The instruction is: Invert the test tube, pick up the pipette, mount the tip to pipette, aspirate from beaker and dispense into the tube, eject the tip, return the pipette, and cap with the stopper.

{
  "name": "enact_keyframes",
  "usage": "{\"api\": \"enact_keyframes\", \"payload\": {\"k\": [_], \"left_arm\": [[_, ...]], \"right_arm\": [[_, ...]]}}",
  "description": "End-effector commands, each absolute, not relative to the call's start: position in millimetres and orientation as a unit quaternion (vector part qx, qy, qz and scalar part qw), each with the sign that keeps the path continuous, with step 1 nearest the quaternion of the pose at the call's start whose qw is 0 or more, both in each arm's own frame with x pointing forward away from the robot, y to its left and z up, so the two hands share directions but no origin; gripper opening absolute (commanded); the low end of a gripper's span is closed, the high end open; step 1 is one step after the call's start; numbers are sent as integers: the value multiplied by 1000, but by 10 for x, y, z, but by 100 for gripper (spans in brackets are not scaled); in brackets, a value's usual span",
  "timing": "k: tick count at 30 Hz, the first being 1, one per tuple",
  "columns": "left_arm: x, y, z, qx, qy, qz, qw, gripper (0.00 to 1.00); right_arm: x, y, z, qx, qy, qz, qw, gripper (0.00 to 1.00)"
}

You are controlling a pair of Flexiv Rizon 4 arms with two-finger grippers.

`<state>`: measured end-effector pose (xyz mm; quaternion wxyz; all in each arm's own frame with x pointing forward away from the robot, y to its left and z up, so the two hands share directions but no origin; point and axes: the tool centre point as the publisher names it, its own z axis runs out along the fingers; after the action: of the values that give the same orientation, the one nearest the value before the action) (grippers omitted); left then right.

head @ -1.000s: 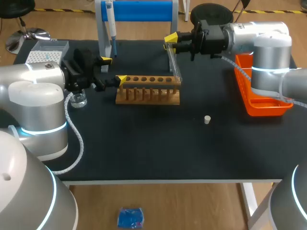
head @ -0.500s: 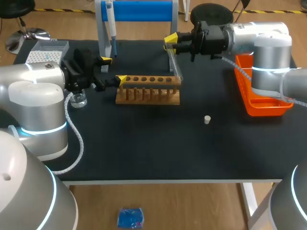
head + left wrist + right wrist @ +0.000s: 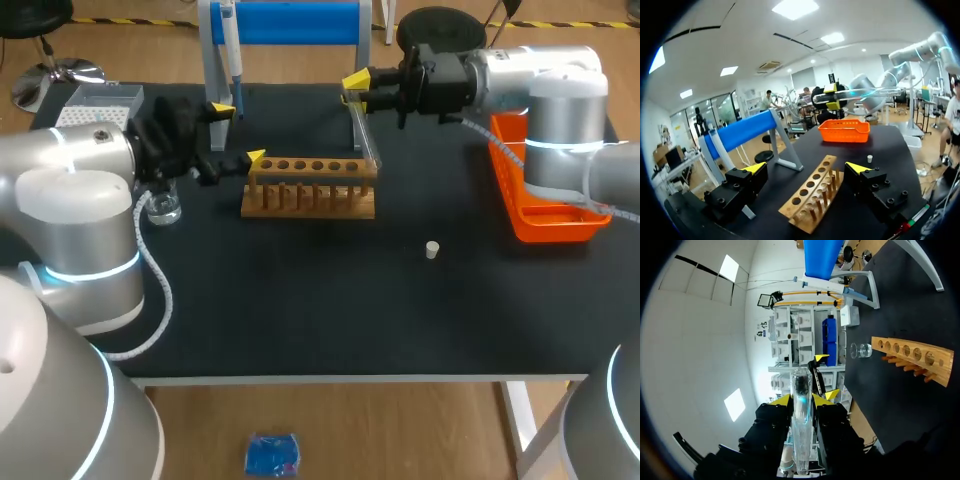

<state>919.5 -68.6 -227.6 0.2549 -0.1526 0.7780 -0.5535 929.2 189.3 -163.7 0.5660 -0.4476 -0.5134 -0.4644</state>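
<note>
Right gripper (image 3: 357, 85) is clamped on the tube (image 3: 364, 130) near one end. The tube is roughly level in the air, its free end over the right end of the rack (image 3: 310, 187). The wrist view shows both fingers pressed on the glass (image 3: 801, 430).

Left gripper (image 3: 238, 133) is wide open and holds nothing. It sits at the rack's left end, one tip just beside the corner.

Beaker (image 3: 163, 208) is by the left arm. Stopper (image 3: 432, 249) lies on the table, well right of the rack. Pipette (image 3: 231, 48) hangs on the stand (image 3: 290, 22) behind.
</note>
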Motion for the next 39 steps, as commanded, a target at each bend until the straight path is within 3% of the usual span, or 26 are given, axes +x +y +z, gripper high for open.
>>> {"api": "enact_keyframes", "payload": {"k": [1, 5, 11, 24, 29, 39], "left_arm": [[9064, -605, -2287, 6, 658, -667, 349, 100], [8967, -618, -2095, 121, 598, -710, 351, 100], [8865, -602, -1800, 267, 554, -737, 280, 100], [8905, -571, -1716, 266, 574, -720, 284, 100], [8842, -849, -1718, 374, 616, -591, 363, 100], [8655, -1122, -1740, 402, 634, -457, 477, 100]], "right_arm": [[9300, 1889, -1638, -447, -514, -464, 566, 0], [9300, 1889, -1638, -447, -514, -464, 566, 0], [9300, 1889, -1638, -447, -514, -464, 566, 0], [9300, 1889, -1638, -447, -514, -464, 566, 0], [9300, 1889, -1638, -447, -514, -464, 566, 0], [9300, 1889, -1638, -447, -514, -464, 566, 0]]}}
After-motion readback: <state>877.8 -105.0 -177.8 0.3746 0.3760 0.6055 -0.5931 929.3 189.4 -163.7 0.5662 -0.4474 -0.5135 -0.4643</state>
